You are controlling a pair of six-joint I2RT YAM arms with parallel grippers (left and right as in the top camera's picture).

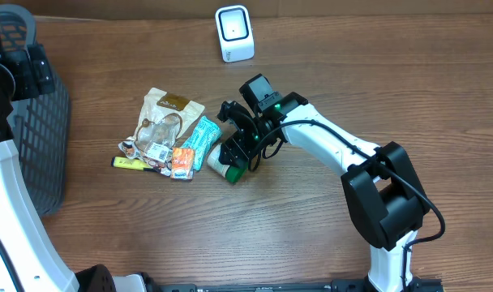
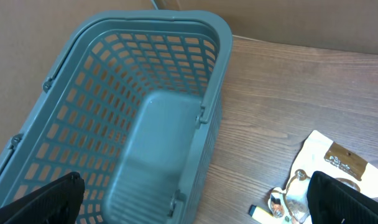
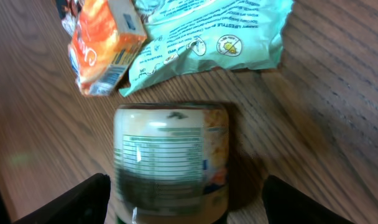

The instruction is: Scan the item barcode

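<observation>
A jar (image 3: 170,162) with a white printed label and a green lid lies on its side on the wooden table. It sits just below a mint-green packet (image 3: 207,34) and an orange box (image 3: 105,46). My right gripper (image 3: 189,202) is open, one finger on each side of the jar, with a gap showing on both sides. In the overhead view the right gripper (image 1: 240,150) hangs over the jar (image 1: 229,169). The white scanner (image 1: 234,32) stands at the back of the table. My left gripper (image 2: 195,199) is open above the basket, holding nothing.
A grey-green mesh basket (image 2: 83,93) stands at the left edge of the table (image 1: 311,243). A beige pouch (image 1: 169,113), the mint-green packet (image 1: 199,138), the orange box (image 1: 182,162) and a yellow item (image 1: 129,163) lie clustered left of the jar.
</observation>
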